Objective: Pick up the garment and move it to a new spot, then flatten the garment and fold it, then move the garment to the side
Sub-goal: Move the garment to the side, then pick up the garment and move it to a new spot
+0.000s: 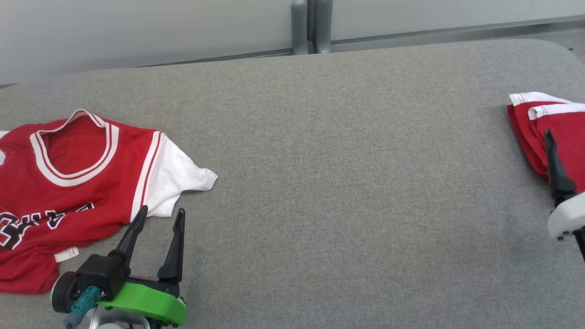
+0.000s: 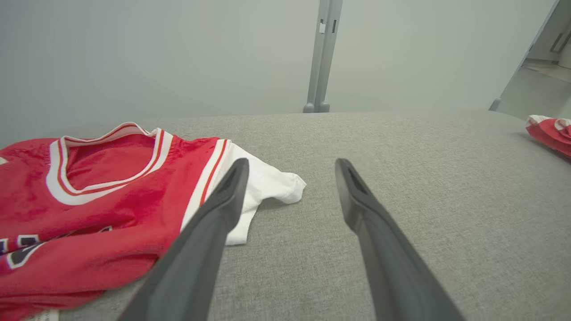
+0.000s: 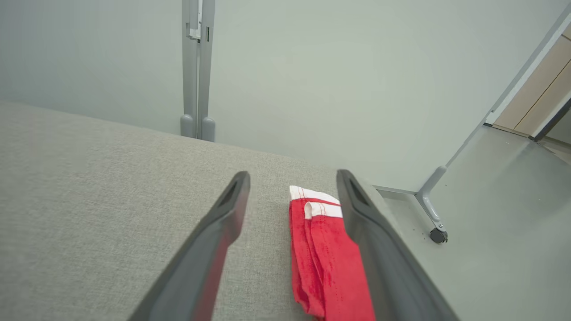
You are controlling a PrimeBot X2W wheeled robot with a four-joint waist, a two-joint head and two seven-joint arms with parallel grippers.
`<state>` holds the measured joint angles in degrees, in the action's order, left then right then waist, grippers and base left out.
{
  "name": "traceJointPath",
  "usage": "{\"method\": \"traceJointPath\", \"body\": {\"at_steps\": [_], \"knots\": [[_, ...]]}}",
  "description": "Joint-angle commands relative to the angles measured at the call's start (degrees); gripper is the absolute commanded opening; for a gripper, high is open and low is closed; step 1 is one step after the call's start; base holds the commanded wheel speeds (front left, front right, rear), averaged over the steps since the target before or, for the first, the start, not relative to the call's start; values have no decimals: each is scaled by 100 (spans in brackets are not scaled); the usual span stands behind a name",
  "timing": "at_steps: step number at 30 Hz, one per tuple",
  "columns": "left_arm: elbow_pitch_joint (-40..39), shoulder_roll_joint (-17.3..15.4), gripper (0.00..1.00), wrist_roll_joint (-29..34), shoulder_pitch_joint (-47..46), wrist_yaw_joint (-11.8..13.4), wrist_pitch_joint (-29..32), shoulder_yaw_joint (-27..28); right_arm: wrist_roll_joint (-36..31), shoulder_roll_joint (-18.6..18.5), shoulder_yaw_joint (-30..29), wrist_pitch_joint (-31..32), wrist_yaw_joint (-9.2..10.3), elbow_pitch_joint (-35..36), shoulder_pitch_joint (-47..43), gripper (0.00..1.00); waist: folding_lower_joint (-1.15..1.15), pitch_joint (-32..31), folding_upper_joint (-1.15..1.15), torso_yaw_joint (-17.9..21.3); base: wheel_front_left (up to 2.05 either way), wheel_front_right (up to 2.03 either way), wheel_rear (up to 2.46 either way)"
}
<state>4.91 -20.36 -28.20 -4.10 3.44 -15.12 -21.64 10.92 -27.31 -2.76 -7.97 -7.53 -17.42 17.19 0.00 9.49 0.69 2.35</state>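
A folded red garment point(image 1: 532, 137) with white trim lies at the far right of the grey padded surface point(image 1: 343, 183). In the right wrist view the folded garment point(image 3: 321, 258) lies flat beneath my right gripper point(image 3: 292, 178), which is open, its fingers apart and holding nothing. One dark right finger point(image 1: 555, 169) shows over the cloth at the head view's right edge. A red jersey point(image 1: 77, 183) with a white sleeve and dark lettering lies spread at the left. My left gripper point(image 1: 162, 211) is open just right of the jersey's hem, beside the jersey point(image 2: 102, 209) and empty point(image 2: 292, 162).
A grey post point(image 1: 311, 27) and a pale wall stand behind the surface's far edge. Beyond the right edge the floor drops away, with a caster leg point(image 3: 435, 223) on it. The folded garment point(image 2: 551, 131) lies close to that right edge.
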Motion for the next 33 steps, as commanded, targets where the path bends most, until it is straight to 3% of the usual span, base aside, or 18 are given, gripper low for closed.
{"method": "traceJointPath", "body": {"at_steps": [1, 5, 6, 20, 33], "knots": [[92, -10, 100, 19, 124, -41, -1, 71, -54, 137, -74, -182, 7, 256, -382, 100, 0, -334, -69, -155, 0, 0, 0], [289, 1, 100, -8, 271, -134, -1, 280, -257, 568, -27, -462, 8, 680, -977, 100, 0, -472, -69, -221, 0, 0, 0], [393, 42, 100, 14, 355, -182, -2, 409, -350, 817, -44, -583, 7, 775, -1224, 100, 0, -540, -69, -273, 0, 0, 0], [880, 565, 100, 441, 924, -581, -2, 1361, -977, 2182, -642, -723, 7, 1337, -2395, 100, 0, -882, -69, -508, 0, 0, 0], [866, 1013, 100, 966, 1097, -902, -2, 2150, -1085, 2379, -618, -724, 7, 873, -2405, 100, 0, -929, -69, -452, 0, 0, 0]]}}
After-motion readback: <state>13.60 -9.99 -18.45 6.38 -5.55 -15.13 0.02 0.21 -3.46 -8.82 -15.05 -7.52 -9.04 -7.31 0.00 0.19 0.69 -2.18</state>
